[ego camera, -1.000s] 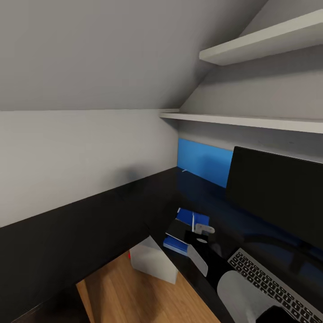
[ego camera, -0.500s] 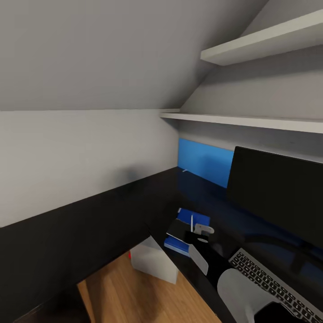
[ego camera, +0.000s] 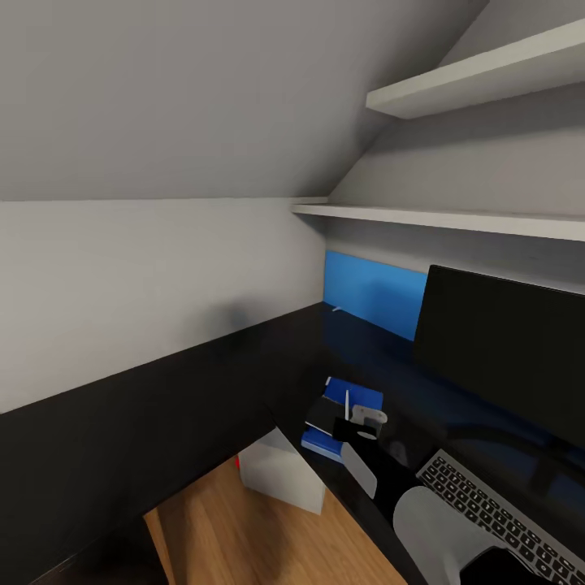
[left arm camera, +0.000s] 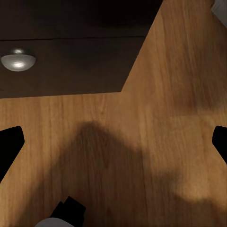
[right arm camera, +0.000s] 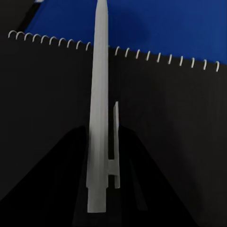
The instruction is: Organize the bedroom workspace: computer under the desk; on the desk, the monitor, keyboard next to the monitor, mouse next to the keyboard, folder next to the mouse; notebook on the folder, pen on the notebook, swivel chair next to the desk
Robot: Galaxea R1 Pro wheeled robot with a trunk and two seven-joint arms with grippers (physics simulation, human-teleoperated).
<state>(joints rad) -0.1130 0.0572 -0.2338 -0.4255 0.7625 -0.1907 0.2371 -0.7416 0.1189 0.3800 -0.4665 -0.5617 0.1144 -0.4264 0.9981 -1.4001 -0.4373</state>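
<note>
Right tool point(right arm camera: 101, 208) clamps the pen point(right arm camera: 98, 109) (fingertips hidden); left tool point(left arm camera: 113, 142) apart; keyboard point(ego camera: 496, 512) cropped.

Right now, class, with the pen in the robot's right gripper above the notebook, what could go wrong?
1. The pen is held nearly flat over the notebook; released so, it could roll off.
2. The stack on the folder lies near the desk edge, so a nudge from the right gripper might push it off.
</note>
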